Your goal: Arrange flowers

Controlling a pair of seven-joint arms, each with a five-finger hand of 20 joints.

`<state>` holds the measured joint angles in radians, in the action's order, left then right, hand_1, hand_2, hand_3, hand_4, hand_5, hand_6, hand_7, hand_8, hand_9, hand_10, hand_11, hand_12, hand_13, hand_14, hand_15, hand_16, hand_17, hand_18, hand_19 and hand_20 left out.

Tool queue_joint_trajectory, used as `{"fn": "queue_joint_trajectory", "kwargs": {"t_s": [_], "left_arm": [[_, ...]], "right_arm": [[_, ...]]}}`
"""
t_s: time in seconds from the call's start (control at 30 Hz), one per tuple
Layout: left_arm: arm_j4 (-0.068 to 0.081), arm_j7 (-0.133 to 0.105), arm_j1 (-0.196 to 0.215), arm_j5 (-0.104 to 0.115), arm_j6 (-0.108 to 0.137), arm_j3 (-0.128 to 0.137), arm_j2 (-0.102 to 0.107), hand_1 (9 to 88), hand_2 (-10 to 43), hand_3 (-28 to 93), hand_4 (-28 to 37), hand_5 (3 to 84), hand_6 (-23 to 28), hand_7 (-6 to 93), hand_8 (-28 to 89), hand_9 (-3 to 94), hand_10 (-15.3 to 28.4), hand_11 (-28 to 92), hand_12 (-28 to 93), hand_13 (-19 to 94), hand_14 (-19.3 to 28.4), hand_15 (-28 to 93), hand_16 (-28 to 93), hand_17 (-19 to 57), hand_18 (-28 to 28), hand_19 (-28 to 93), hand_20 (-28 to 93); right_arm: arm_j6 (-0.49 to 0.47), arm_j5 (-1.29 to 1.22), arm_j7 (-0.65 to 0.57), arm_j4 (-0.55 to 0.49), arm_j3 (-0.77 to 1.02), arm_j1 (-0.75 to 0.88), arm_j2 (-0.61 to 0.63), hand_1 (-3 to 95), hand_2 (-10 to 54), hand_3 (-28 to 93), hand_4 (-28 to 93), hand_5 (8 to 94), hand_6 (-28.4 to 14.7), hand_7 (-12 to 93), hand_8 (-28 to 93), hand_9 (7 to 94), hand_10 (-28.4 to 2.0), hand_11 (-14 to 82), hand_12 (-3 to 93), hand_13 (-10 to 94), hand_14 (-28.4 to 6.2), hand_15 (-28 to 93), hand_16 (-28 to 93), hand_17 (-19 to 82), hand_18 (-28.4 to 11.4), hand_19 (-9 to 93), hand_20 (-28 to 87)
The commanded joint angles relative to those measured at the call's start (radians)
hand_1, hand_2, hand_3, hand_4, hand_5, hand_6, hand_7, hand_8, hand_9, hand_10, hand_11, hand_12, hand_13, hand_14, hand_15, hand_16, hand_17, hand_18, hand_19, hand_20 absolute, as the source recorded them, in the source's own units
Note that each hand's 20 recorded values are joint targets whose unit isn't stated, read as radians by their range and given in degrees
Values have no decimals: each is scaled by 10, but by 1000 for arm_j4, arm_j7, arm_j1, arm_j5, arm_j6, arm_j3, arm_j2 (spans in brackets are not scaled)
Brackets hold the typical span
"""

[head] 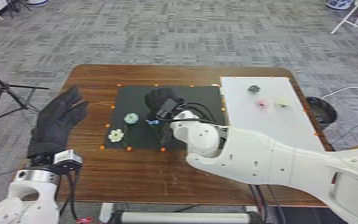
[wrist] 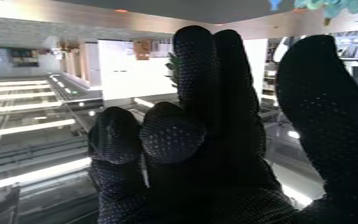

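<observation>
In the head view my right hand [head: 162, 96] is over the black mat [head: 186, 93], near its far edge. A light blue flower [head: 131, 118] and a cream flower [head: 116, 135] lie on the mat's left part, with a small blue bloom [head: 152, 121] beside the right wrist. My left hand [head: 60, 117] stands open, fingers straight, left of the mat. In the right wrist view the right hand [wrist: 233, 95] has some fingers straight, others bent, the thumb apart and nothing held. A light blue flower [wrist: 334, 7] and a blue bloom [wrist: 275, 4] show beyond it.
On the right of the brown table [head: 167, 187], a white board [head: 278, 125] bears a dark grey flower [head: 254, 88], a pink one [head: 262, 103] and a pale yellow one [head: 282, 102]. A black bin [head: 321, 111] stands off the table's right side, a tripod [head: 6, 86] off its left.
</observation>
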<state>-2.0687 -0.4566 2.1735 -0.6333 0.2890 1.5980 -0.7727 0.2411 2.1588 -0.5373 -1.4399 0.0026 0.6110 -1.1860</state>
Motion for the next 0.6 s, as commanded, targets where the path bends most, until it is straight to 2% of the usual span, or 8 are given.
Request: {"fn": "queue_joint_trajectory", "kwargs": {"t_s": [0.03, 0.23, 0.43, 0.57, 0.6], "left_arm": [[-10, 4, 12, -5, -8, 8, -8, 250, -7, 674, -251, 327, 33, 159, -73, 249, 120, 199, 194, 206, 143, 271, 60, -95, 199, 383, 131], [-18, 4, 33, -5, -6, 18, -16, 251, -8, 675, -250, 327, 33, 158, -73, 250, 120, 199, 194, 207, 143, 272, 60, -95, 199, 382, 131], [-25, 4, 43, -9, 1, 20, -24, 251, -8, 674, -250, 328, 33, 158, -73, 249, 120, 199, 194, 207, 143, 271, 60, -94, 199, 382, 131], [-33, -6, 59, -8, 0, 29, -25, 250, -8, 674, -251, 327, 33, 159, -73, 249, 120, 199, 194, 206, 143, 272, 61, -94, 199, 382, 131], [-31, -7, 54, -9, 2, 26, -26, 250, -8, 675, -250, 327, 33, 159, -73, 250, 120, 199, 194, 206, 144, 272, 61, -94, 199, 382, 131]], "right_arm": [[-25, 10, -8, -42, 88, 34, 31, 311, -95, 813, -283, 622, 12, 290, -145, 659, -96, 322, 248, 641, -83, 869, 303, 361, -200, 932, 611], [13, -6, -49, -116, 156, 29, 114, 301, -95, 817, -283, 594, 1, 271, -141, 635, -105, 308, 246, 633, -87, 869, 300, 355, -201, 932, 605], [-32, -10, -85, -197, 224, 46, 316, 310, -95, 835, -283, 517, -18, 253, -126, 558, -122, 297, 240, 589, -97, 864, 290, 329, -199, 926, 586], [-40, -18, -112, -237, 289, 115, 461, 308, -95, 841, -283, 471, -31, 245, -119, 505, -133, 285, 233, 565, -104, 860, 276, 321, -202, 926, 578], [-50, -14, -117, -246, 322, 146, 489, 307, -95, 842, -283, 460, -35, 243, -118, 497, -135, 283, 232, 561, -105, 860, 274, 320, -202, 926, 577]]}}
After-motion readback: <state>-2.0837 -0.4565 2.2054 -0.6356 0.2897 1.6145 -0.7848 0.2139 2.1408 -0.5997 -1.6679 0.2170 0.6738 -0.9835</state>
